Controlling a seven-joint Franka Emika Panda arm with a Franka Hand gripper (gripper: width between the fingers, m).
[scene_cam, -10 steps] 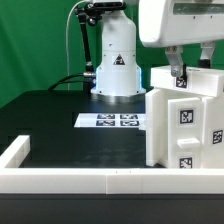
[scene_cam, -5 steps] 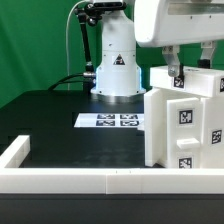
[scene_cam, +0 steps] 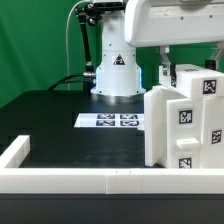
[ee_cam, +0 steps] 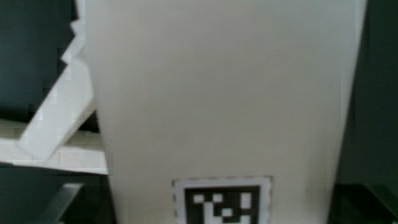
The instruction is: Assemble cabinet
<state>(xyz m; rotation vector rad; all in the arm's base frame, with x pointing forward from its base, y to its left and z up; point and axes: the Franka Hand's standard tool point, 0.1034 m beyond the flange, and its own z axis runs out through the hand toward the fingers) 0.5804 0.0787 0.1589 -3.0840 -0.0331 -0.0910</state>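
Observation:
The white cabinet body point(scene_cam: 180, 125) stands at the exterior view's right, with square tags on its front. A white cabinet panel point(scene_cam: 195, 85) with a tag lies on top of the body. My gripper point(scene_cam: 167, 72) grips this panel from above. In the wrist view the panel point(ee_cam: 214, 100) fills the picture between the jaws, its tag point(ee_cam: 222, 205) near my gripper point(ee_cam: 222, 216). My fingertips show on either side of the panel. Part of the cabinet body point(ee_cam: 54, 120) shows beside it.
The marker board point(scene_cam: 110, 121) lies flat on the black table in front of the robot's white base point(scene_cam: 115, 70). A low white rim point(scene_cam: 70, 178) edges the table's front and left. A black cable hangs behind the base.
My gripper has turned in place. The panel on top of the body has turned with it, and its tag now faces the camera.

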